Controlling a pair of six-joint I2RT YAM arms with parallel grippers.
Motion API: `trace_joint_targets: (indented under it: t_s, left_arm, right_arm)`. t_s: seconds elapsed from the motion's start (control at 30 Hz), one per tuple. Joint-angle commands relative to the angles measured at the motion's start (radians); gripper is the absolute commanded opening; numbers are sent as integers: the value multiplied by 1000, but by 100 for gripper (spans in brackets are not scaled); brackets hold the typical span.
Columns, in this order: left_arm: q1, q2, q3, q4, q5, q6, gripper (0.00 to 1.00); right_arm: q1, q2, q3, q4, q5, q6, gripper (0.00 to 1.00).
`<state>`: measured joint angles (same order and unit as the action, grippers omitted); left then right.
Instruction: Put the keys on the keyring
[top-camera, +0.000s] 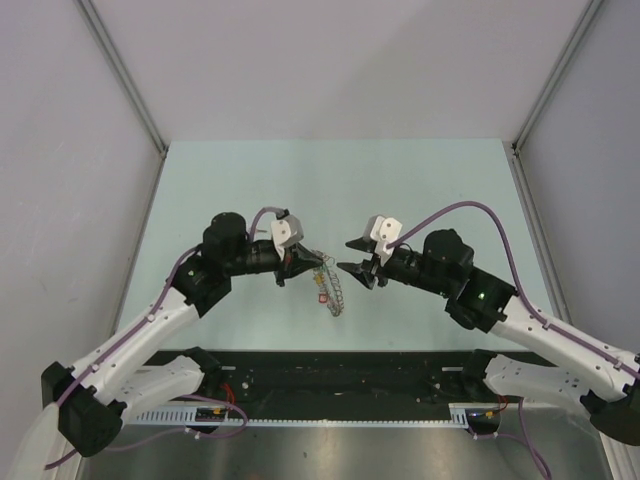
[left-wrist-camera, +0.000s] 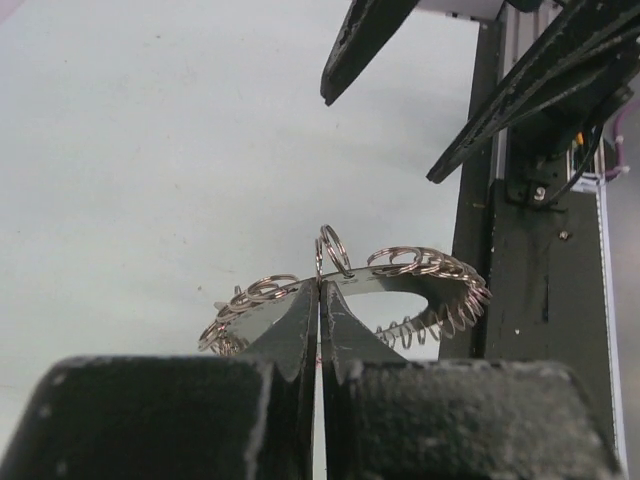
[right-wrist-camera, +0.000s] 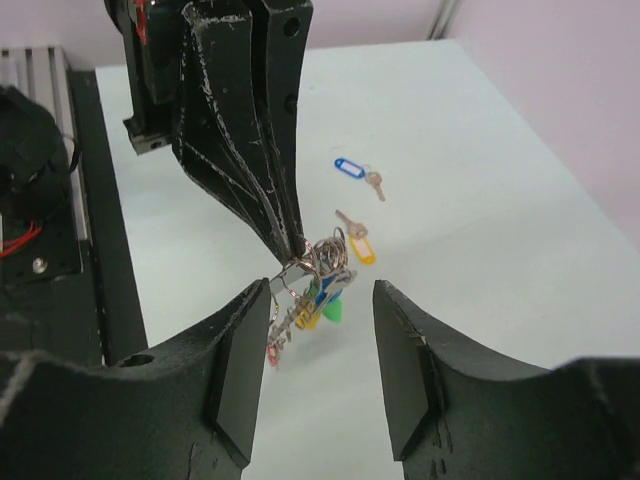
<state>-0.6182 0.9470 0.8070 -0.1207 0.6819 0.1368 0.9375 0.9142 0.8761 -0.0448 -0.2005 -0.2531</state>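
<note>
The keyring (left-wrist-camera: 400, 268) is a flat grey ring fringed with small wire rings, and it hangs above the table. My left gripper (left-wrist-camera: 320, 288) is shut on its near rim. From above, the keyring (top-camera: 331, 284) dangles from the left gripper (top-camera: 303, 262). My right gripper (right-wrist-camera: 322, 298) is open, its fingers either side of the keyring (right-wrist-camera: 310, 275) but short of it, nothing between the pads. Blue, green and yellow tags hang from the ring. Two loose keys lie on the table beyond, one with a blue tag (right-wrist-camera: 350, 168) and one with a yellow tag (right-wrist-camera: 359, 247).
A black rail (top-camera: 350, 370) with the arm bases runs along the near table edge. Grey walls enclose the pale green table (top-camera: 420, 190) on three sides. In the left wrist view, the right gripper's fingers (left-wrist-camera: 355, 55) hang above the ring.
</note>
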Motion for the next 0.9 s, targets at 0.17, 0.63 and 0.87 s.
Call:
trace_joint_targets:
  t_s: [0.17, 0.63, 0.87]
  left_arm:
    - [-12, -48, 66, -166, 103, 236, 0]
    - [-48, -11, 86, -229, 59, 268, 0]
    - [-49, -14, 83, -224, 54, 267, 0]
  right_arm:
    - [-22, 71, 73, -145, -168, -84, 47]
    - [-51, 141, 90, -56, -269, -66, 39]
    - [-71, 157, 89, -44, -188, -46, 36]
